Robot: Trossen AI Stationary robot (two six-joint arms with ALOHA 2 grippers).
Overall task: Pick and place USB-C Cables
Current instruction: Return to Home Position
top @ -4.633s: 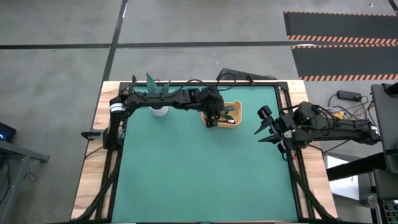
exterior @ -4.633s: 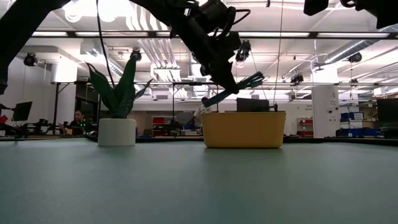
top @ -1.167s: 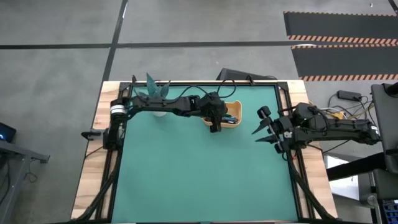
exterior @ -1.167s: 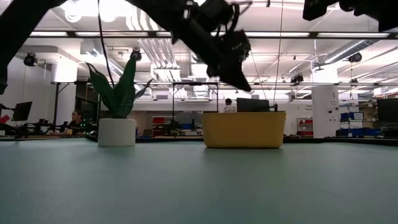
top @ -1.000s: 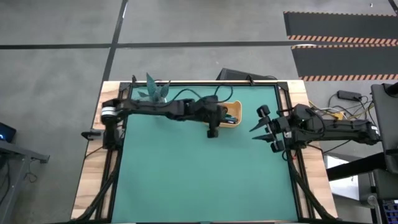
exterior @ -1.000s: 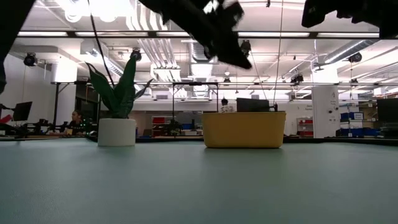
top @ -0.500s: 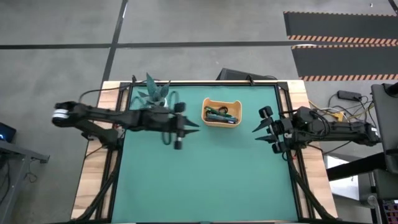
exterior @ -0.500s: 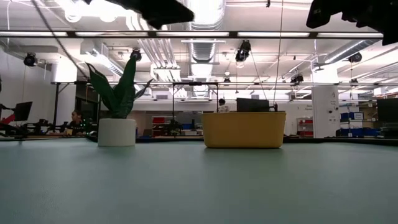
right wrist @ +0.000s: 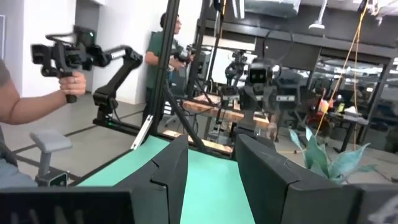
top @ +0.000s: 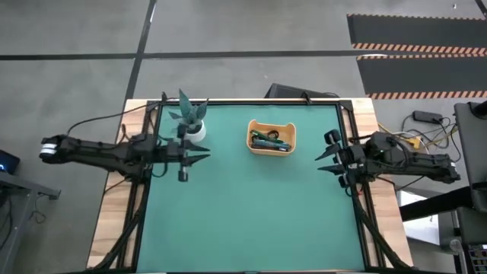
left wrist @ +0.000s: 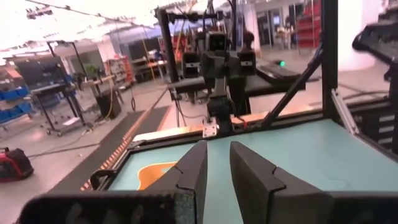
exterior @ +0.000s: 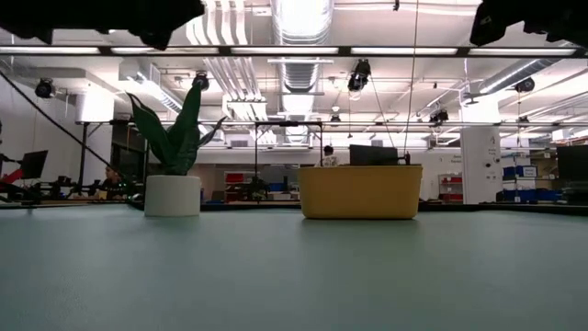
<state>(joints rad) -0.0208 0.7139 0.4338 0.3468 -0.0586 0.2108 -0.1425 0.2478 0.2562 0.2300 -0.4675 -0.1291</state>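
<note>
The orange tray [top: 272, 138] stands on the green mat near the table's far edge; it also shows in the low view [exterior: 360, 191]. The USB-C cables [top: 271, 140] lie inside it as a small heap of green, blue and dark bundles; the tray wall hides them in the low view. My left gripper [top: 204, 155] hovers open beside the potted plant, well left of the tray, its fingers apart in the wrist view [left wrist: 217, 163]. My right gripper [top: 319, 162] hovers open near the table's right edge, right of the tray [right wrist: 211, 163]. Neither holds anything.
A potted plant in a white pot [top: 192, 125] stands near the far left corner, close to my left gripper, and also shows in the low view [exterior: 173, 193]. Black frame rails run along the table edges. Beyond the table a person's hand [right wrist: 69, 84] holds a device.
My left gripper has drawn back from just over the tray's near-left rim toward the table's left edge, ending beside the plant, and it has left the middle of the low view. My right gripper has stayed nearly in place. The blue cable bundle, held over the tray before, now lies in it.
</note>
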